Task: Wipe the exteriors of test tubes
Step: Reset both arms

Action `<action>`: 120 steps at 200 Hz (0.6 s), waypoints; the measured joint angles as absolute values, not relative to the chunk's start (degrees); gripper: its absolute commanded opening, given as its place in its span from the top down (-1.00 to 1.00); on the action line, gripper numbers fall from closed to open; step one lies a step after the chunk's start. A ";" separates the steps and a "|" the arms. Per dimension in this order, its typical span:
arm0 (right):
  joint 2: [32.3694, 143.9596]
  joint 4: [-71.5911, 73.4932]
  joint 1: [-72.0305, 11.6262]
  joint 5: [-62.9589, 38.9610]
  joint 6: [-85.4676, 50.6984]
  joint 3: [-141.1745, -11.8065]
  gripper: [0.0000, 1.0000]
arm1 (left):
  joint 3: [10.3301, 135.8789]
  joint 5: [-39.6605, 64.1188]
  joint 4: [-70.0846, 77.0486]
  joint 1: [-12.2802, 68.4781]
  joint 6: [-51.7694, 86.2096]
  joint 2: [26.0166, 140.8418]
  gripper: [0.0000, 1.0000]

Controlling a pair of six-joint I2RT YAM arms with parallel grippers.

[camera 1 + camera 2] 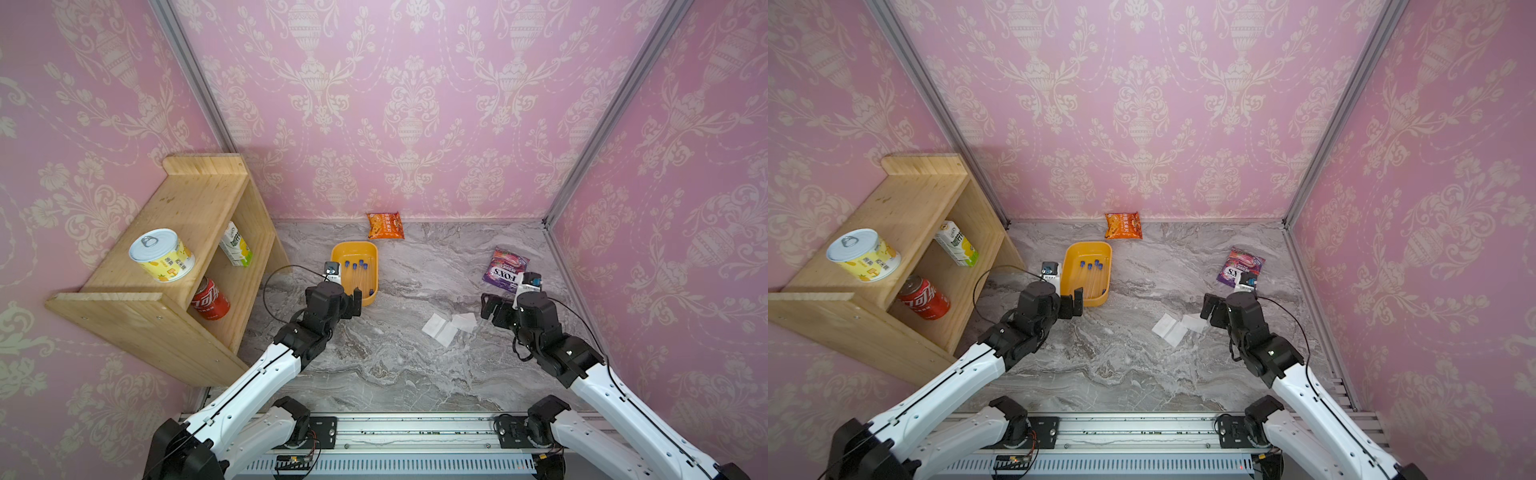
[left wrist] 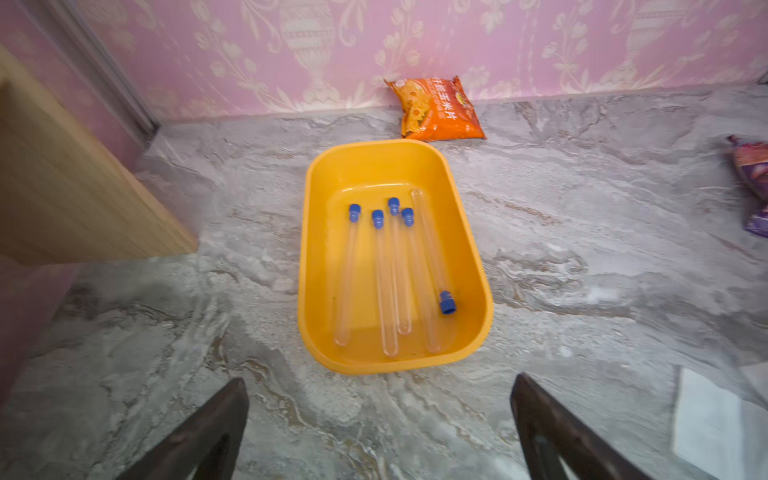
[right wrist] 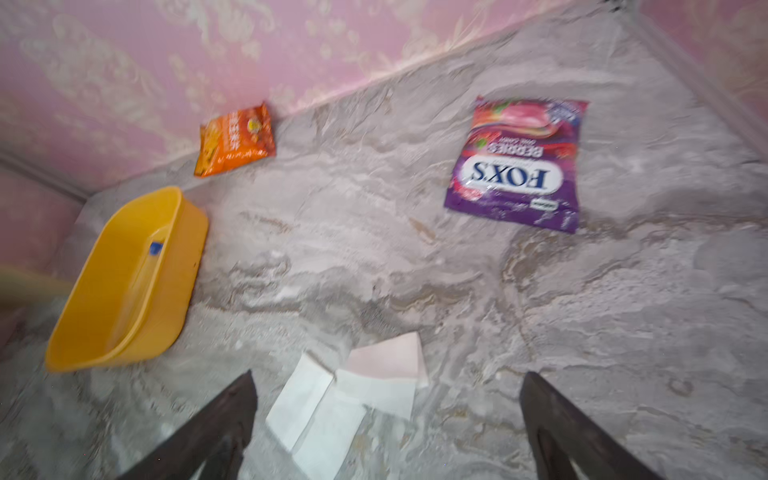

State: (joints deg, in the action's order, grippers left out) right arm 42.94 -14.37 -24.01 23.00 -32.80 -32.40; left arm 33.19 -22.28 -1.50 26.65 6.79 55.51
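Yellow tray [image 2: 318, 187] holding five test tubes [image 2: 384, 282], left end effector [image 2: 380, 380] wide beside it, right end effector [image 3: 390, 374] wide, well apart.

The blue-capped test tubes [image 2: 384, 286] are clear, the tray [image 2: 374, 166] yellow.

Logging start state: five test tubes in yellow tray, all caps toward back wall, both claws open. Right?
No. Four caps face the back wall; the fifth tube lies reversed, blue cap at the near end, per the left wrist view. Otherwise right: five test tubes in the yellow tray, left claw and right claw open.
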 measured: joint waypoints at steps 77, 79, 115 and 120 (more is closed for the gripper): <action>56.82 10.26 -17.43 31.18 -9.06 -26.70 -0.99 | 20.40 -23.53 44.12 11.46 -5.54 83.07 -0.98; 56.64 11.35 -16.95 30.22 -8.34 -25.85 -1.00 | 20.40 -23.49 45.60 11.22 -5.69 83.90 -0.98; 58.24 23.90 -7.38 21.08 -2.72 -17.23 -1.00 | 20.29 -18.37 55.75 3.77 -2.66 89.69 -0.99; 58.83 25.98 -6.39 20.34 -2.61 -16.53 -0.99 | 19.77 -17.74 58.30 2.22 -2.00 91.02 -0.99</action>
